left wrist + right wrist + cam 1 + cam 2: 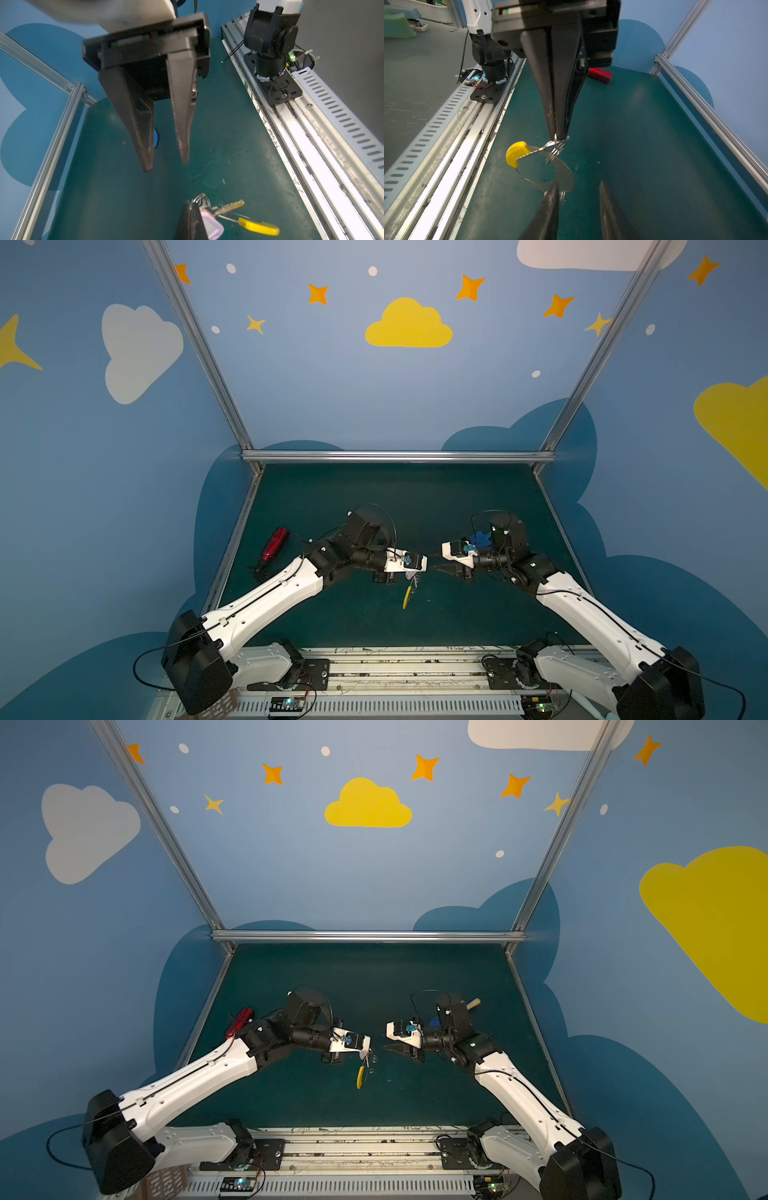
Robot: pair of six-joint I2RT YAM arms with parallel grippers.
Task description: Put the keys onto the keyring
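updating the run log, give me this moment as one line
left pincer: shut on keyring | right pincer: open, empty | keys: by left pincer tip

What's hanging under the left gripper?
The keyring, yellow arc included, hangs from silver loops pinched in the shut left gripper. The keys hang there too; a finger partly covers their pale lavender tag.

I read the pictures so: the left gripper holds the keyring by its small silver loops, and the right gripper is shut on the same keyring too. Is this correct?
Not quite. The left gripper does hold the keyring by its small silver loops. The right gripper, however, is not shut on it. The left wrist view shows its jaws standing apart with nothing between them.
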